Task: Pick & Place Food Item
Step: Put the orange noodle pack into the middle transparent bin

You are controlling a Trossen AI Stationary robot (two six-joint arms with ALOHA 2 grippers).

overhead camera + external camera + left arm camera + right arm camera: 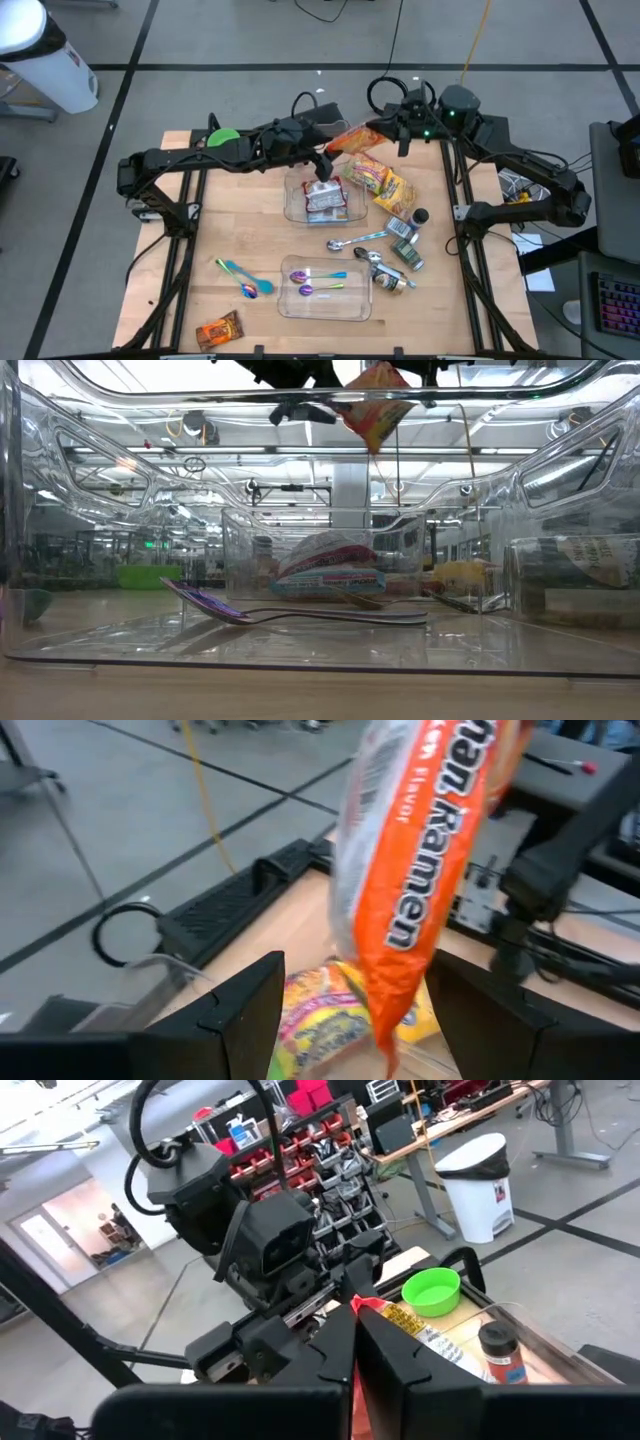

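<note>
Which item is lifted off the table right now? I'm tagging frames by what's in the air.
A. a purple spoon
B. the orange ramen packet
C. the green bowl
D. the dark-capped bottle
B: the orange ramen packet hangs in the air between the two arms, pinched by the shut right gripper, with the left gripper open around its lower end; the low view shows it well clear of the table.

The left arm is reaching across from its side, its left gripper (325, 160) hanging with fingers (235, 1020) spread apart. The right arm is bending inward, its right gripper (385, 128) hovering with fingers (390, 1355) pressed together.
</note>
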